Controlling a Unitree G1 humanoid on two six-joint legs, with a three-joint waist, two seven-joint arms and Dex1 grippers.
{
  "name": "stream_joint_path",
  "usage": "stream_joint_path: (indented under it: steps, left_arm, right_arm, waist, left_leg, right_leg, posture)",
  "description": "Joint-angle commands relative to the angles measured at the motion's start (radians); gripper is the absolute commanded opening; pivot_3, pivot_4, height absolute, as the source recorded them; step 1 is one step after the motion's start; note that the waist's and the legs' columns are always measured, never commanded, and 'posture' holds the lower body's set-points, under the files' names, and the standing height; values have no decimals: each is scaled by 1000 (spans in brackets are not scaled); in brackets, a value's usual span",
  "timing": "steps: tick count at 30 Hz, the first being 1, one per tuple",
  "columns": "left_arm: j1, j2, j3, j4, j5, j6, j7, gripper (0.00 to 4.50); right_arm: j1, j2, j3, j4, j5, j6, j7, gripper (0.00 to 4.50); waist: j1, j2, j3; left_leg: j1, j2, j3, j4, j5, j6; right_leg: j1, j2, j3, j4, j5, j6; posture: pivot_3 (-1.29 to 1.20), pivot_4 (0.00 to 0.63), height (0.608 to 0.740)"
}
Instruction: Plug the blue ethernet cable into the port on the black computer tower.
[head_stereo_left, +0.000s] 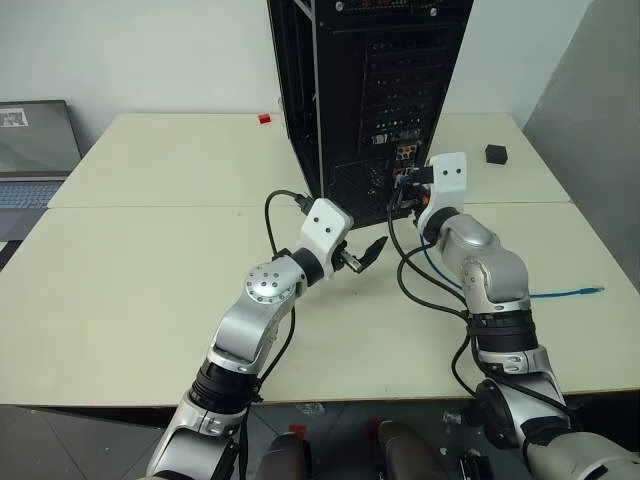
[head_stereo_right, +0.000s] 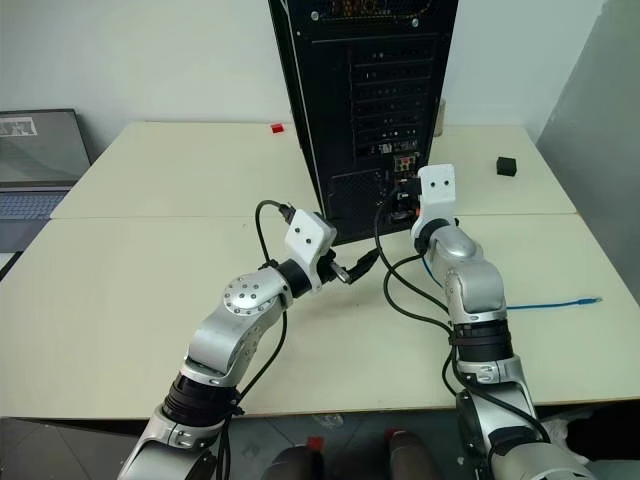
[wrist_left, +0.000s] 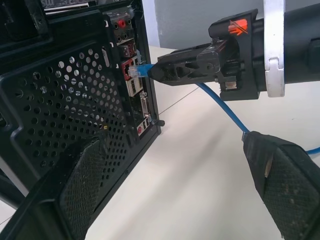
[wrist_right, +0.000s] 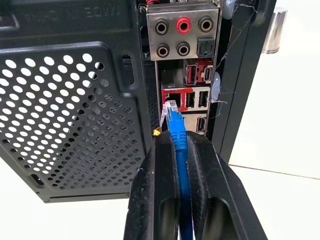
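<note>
While the clear plug of the blue ethernet cable (wrist_right: 176, 131) sat right at the mouth of the port (wrist_right: 172, 99), whether it was seated could not be told; the tip looked to be just entering, tilted a little. The port lay low on the rear panel of the black computer tower (head_stereo_left: 400, 70), which stood upright on the table (head_stereo_left: 130, 290) with its back turned toward the robot, probably so the sockets faced the arms. The right gripper (wrist_right: 181, 145) had its jaws clamped on the cable just behind the plug, a short grip that likely kept the limp cord stiff enough to steer. The left gripper (head_stereo_left: 372, 251) hung nearby with its jaws apart and nothing between them, seemingly standing by, aimed toward the tower's base.

From the right wrist view came the alignment: plug against the red-trimmed socket block, audio jacks above. From the left wrist view came the side profile, with the right gripper's fingers level and the cord drooping away behind them. Only the head views gave the wider layout: the cable's slack trailing across the table to its far end (head_stereo_left: 597, 289), a grey laptop (head_stereo_left: 35, 150) at the left edge, a small black block (head_stereo_left: 496, 154) and a red piece (head_stereo_left: 264, 119) well apart from the work.
</note>
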Motion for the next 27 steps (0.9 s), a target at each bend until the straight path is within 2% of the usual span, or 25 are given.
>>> stream_joint_path:
  steps: [1,27]
  left_arm:
    - [-4,-3,23,-36,-2,6,3,4486]
    - [-5,0,24,-37,0,7,2,4486]
  right_arm:
    - [-31,-3,-9,-12,-6,-30,2,0]
    - [-56,-3,-13,34,-17,-74,-11,0]
  waist:
    - [0,0,0]
    - [0,0,0]
  left_leg:
    - [0,0,0,0,0,0]
    - [0,0,0,0,0,0]
  right_leg:
    - [0,0,0,0,0,0]
    - [0,0,0,0,0,0]
  posture:
    - [0,150,740]
    - [0,150,740]
